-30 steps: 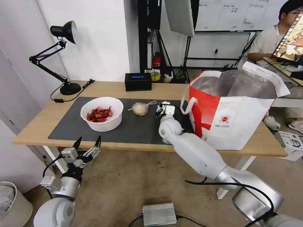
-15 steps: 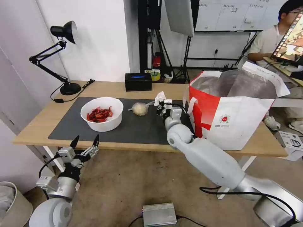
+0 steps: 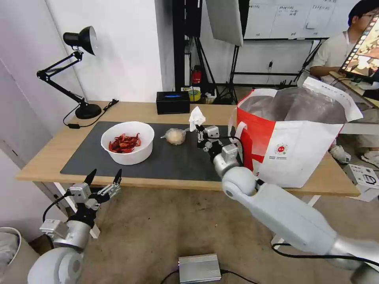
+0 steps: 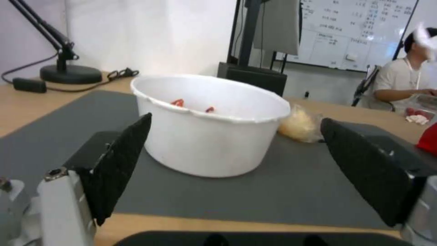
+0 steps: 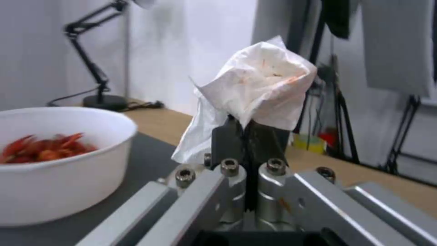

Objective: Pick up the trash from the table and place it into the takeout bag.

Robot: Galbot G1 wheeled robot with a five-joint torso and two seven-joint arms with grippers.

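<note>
Nearest, the left gripper (image 3: pixel 103 177) hangs spread wide just off the table's (image 3: pixel 276 189) front edge, the white bowl of crayfish shells (image 3: pixel 127 142) just beyond it. Farther in, the right gripper (image 3: pixel 198 131) clamps the crumpled tissue (image 3: pixel 196 117) above the mat (image 3: pixel 173 161); beside it lie the knotted bag (image 3: pixel 175 136) and the takeout bag's (image 3: pixel 292 138) open rim.

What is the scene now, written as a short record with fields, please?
right pincer: shut on crumpled tissue, raised above the mat
left pincer: open, raised at the table's near edge
bowl of crayfish shells: on the mat
knotted bag: on the mat beside the bowl
takeout bag: open, standing at the table's right end
</note>
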